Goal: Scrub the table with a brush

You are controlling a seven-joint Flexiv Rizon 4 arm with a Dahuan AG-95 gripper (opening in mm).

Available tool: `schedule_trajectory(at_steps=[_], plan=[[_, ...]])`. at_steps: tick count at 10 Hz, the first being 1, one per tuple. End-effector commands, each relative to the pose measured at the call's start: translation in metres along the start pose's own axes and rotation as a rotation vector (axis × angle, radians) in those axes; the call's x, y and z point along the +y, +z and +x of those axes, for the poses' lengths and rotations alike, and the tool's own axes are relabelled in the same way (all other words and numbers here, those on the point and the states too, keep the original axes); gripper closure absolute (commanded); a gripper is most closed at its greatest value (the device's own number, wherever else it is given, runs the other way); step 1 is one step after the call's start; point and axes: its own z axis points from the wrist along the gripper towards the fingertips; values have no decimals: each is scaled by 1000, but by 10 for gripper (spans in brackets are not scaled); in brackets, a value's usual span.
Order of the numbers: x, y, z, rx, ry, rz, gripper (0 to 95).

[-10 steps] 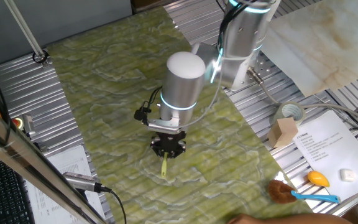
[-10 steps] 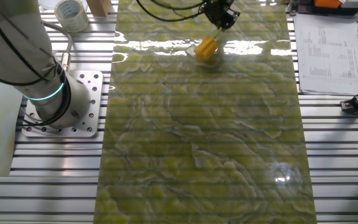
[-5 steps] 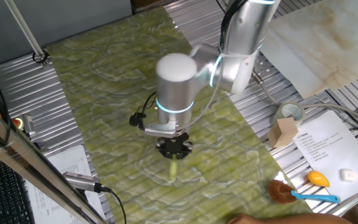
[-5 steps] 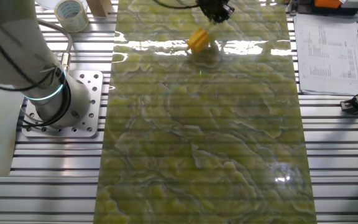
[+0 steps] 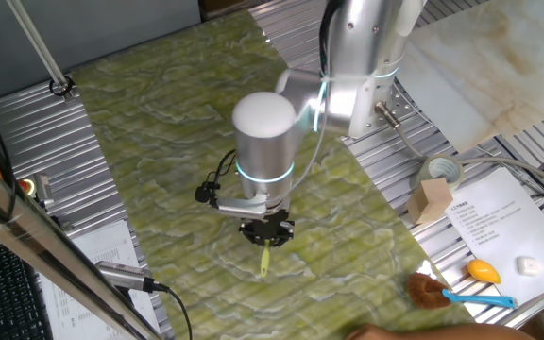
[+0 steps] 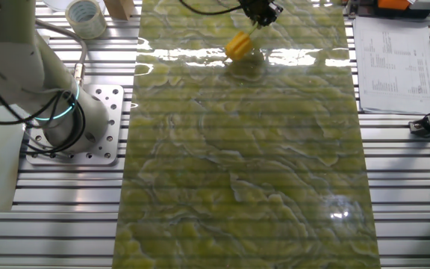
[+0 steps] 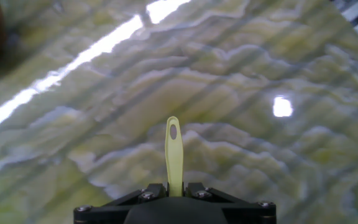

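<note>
Down at the fingers (image 7: 156, 188) we've got them pinched tight on the brush's (image 6: 242, 44) thin yellow-green handle, which pokes straight out between them in the hand view, with a little hole near its tip. So the gripper (image 5: 266, 229) is clamped on the stick, no gap showing either side of it.

In the other fixed view we can see the yellow blocky head sitting low on the table (image 6: 275, 172), right by a bright glare streak near the far edge of the yellow-green marbled surface. Whether it's actually pressing on the surface, we can't tell.

Further out, the arm (image 5: 264, 142) bends over the table's middle. Off to the side on the ribbed metal there's a roll of tape (image 5: 439, 171), a wooden block (image 5: 433, 200), a printed sheet (image 5: 496, 227) and a brown-bristled brush with a blue handle (image 5: 451, 293).
</note>
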Motion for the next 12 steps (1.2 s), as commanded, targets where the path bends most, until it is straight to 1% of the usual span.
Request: schedule_trajectory(at_steps=[1,7,12], plan=[[-1,-2,-2,10,0,-8,950],[-1,-2,-2,8,-4,-8,950],[-1,0,-2,1,-17,-6,950]])
